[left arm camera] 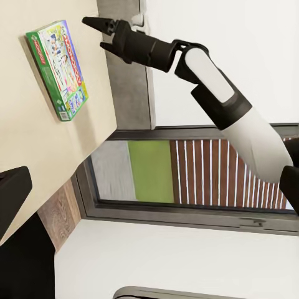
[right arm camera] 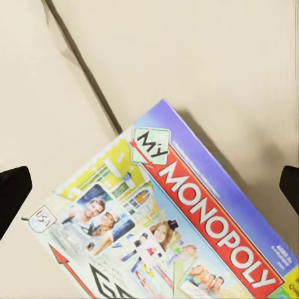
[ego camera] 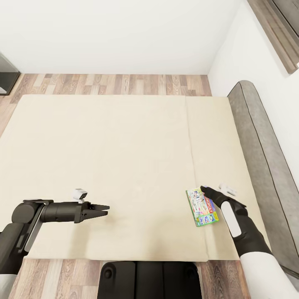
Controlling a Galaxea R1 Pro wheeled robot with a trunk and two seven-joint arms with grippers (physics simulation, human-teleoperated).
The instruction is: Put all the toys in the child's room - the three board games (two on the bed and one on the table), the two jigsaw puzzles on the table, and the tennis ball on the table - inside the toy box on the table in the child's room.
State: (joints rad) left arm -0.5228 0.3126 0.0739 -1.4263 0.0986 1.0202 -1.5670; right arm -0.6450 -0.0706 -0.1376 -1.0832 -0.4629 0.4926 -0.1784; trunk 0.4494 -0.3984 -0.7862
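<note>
My right gripper (ego camera: 204, 190) hangs over the bed (ego camera: 124, 166), its two fingers spread wide; from my right wrist camera the fingertips (right arm camera: 12, 193) sit far apart at either edge, with nothing between them but air above the box. Just beneath and slightly to the inner side lies the board game (ego camera: 202, 207), a flat My Monopoly box (right arm camera: 180, 237) resting face up on the beige mattress, close to the near edge of the bed and toward the headboard (ego camera: 261, 158) side. In the head view its long axis runs roughly from the near edge of the bed toward the far one, tilted a little, with the far end just under my fingers. A seam in the mattress (right arm camera: 81, 68) runs past the box's corner. Seen from my left wrist, the box (left arm camera: 59, 68) lies beside my right gripper (left arm camera: 99, 34), which is above it and not touching it.

My left gripper (ego camera: 104, 209) reaches out over the mattress well apart from the box, fingers spread wide and holding nothing. Wood-plank floor (ego camera: 124, 84) shows beyond the bed.
</note>
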